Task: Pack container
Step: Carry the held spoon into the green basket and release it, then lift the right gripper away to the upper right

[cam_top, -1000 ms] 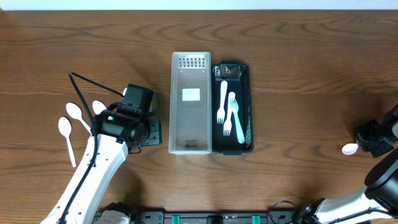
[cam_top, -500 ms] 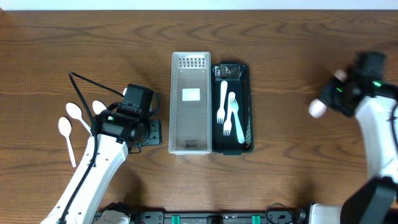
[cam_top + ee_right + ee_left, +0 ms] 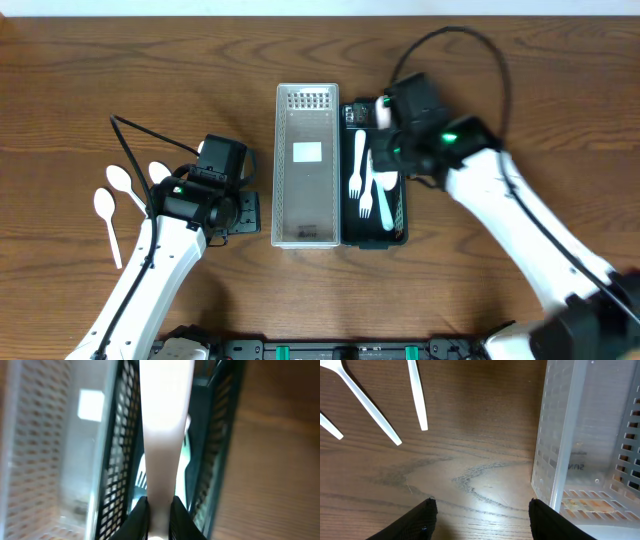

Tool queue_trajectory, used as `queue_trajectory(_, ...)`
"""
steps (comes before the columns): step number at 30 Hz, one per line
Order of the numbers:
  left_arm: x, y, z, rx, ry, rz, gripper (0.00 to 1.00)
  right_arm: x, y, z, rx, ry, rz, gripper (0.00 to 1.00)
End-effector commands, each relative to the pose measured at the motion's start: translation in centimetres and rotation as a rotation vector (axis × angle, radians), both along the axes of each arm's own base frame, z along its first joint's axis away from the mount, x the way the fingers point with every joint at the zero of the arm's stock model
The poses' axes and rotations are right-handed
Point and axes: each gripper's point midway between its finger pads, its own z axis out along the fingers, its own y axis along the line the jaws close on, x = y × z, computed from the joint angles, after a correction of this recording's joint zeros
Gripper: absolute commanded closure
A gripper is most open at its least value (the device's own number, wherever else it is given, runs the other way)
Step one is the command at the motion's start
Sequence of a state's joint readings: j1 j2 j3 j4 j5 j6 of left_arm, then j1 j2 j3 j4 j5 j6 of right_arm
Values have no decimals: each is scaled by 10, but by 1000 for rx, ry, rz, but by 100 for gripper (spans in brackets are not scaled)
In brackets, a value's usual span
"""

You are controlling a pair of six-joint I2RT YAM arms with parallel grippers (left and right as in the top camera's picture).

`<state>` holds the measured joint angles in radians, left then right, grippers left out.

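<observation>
My right gripper (image 3: 392, 148) hangs over the black mesh container (image 3: 375, 241) and is shut on a white spoon (image 3: 164, 420), which shows blurred in the right wrist view between my fingers (image 3: 159, 506). Two white forks (image 3: 356, 175) lie inside the black container. The clear perforated container (image 3: 281, 170) stands against its left side and holds no cutlery. My left gripper (image 3: 245, 212) is open and empty just left of the clear container (image 3: 570, 435), low over the table (image 3: 482, 506).
Three white spoons (image 3: 107, 215) lie on the table at the far left, and their handles (image 3: 417, 395) show in the left wrist view. A black cable (image 3: 135, 135) runs from the left arm.
My right arm swung from the table's far right edge to above the black container, carrying the white spoon. The left arm has not moved.
</observation>
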<state>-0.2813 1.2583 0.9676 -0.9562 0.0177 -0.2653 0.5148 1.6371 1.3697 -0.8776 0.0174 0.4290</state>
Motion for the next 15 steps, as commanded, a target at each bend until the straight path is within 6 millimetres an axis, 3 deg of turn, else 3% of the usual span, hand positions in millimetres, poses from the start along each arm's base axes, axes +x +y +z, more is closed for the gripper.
queue_trajectory(1,6,3,8,6,-33,8,38,-1,7,-34,-67,71,-3,95)
queue_trajectory(3,6,3,8,6,-33,8,38,-2,9,-51,-90,106,4,93)
queue_trajectory(4,6,3,8,6,-33,8,30,-2,9,-57,-98,119,5,92)
queue_trajectory(7,6,3,8,6,-33,8,25,-2,10,-64,-107,132,10,86)
queue_trajectory(13,6,2,9,6,-34,8,25,12,15,-47,-79,59,38,75)
queue_trajectory(14,6,3,9,6,-33,8,25,15,16,-41,-74,45,45,69)
queue_trajectory(15,6,3,9,6,-34,8,24,18,16,-34,-70,25,54,56)
